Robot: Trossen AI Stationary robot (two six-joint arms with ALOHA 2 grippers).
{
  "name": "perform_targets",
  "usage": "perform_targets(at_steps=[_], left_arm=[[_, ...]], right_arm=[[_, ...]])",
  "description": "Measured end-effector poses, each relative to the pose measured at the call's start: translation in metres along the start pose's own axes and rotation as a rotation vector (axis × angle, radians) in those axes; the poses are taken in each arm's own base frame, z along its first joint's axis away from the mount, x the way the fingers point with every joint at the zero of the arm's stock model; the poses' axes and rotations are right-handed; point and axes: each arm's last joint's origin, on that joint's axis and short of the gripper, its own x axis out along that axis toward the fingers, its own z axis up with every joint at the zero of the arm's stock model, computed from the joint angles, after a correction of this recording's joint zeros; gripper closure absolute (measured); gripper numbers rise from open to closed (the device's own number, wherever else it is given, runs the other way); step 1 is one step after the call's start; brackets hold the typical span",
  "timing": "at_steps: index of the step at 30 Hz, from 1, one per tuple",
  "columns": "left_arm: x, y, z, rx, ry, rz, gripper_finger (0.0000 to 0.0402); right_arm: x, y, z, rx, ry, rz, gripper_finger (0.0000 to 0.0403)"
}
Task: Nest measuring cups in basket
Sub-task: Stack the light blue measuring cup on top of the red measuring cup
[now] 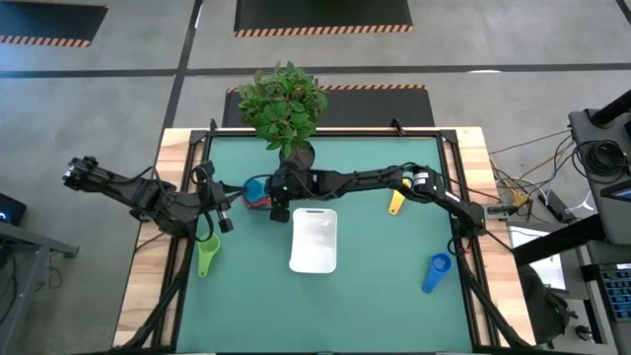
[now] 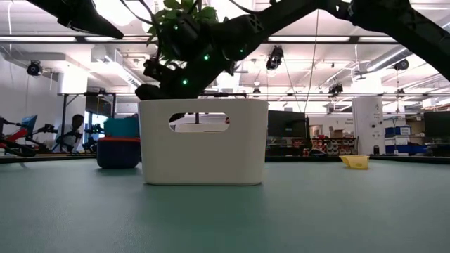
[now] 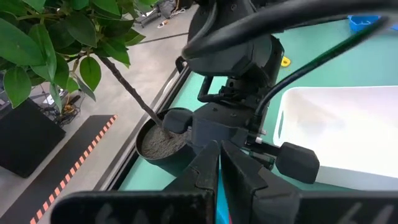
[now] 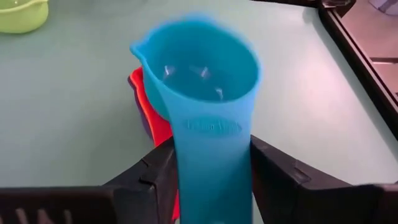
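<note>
My right gripper (image 4: pixel 212 177) is shut on a teal measuring cup (image 4: pixel 199 68). The cup's bowl sits over a red cup (image 4: pixel 149 109), which is nested in a purple cup (image 4: pixel 132 87). This stack (image 1: pixel 256 193) stands just left of the basket's far end; in the low view the stack (image 2: pixel 118 144) rests on the mat. The white basket (image 1: pixel 315 241) stands mid-table and looks bare inside. Green (image 1: pixel 207 255), yellow (image 1: pixel 396 202) and blue (image 1: pixel 437 271) cups lie apart on the mat. My left gripper (image 1: pixel 224 218) hangs shut at the table's left. My right gripper pinches the teal cup's flat handle (image 4: pixel 214 149) between its two fingers, one on each long edge. The fingers lie along the handle, coming from the table's right and slanting downward. The bowl points away from the gripper, over the red cup; whether it rests in it I cannot tell.
A dark plant pot (image 1: pixel 297 154) with a leafy plant (image 1: pixel 284 99) stands at the far edge, close behind my right gripper. The green cup (image 4: pixel 22 14) lies near my left gripper. There is bare mat (image 1: pixel 375 296) along the near side.
</note>
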Motion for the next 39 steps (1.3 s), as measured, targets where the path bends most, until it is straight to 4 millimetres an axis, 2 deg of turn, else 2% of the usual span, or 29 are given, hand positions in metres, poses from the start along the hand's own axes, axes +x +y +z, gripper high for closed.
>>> perform_targets(at_steps=[10,20,25,35,39], left_arm=[[0.000,0.000,0.000,0.000,0.000,0.000,0.0402],[0.000,0.000,0.000,0.000,0.000,0.000,0.0402],[0.000,0.000,0.000,0.001,0.001,0.000,0.0402],[0.000,0.000,0.000,0.001,0.001,-0.001,0.0402],[0.000,0.000,0.000,0.001,0.001,-0.001,0.0402]], right_arm=[[0.000,0.000,0.000,-0.003,-0.012,-0.002,0.0187],[-0.012,0.001,0.015,-0.038,0.027,0.010,0.0192],[-0.015,0.000,0.019,-0.076,0.032,-0.007,0.0232],[-0.001,-0.023,0.005,-0.119,0.078,-0.076,0.0372],[0.008,-0.028,-0.004,-0.113,0.094,-0.056,0.0392]])
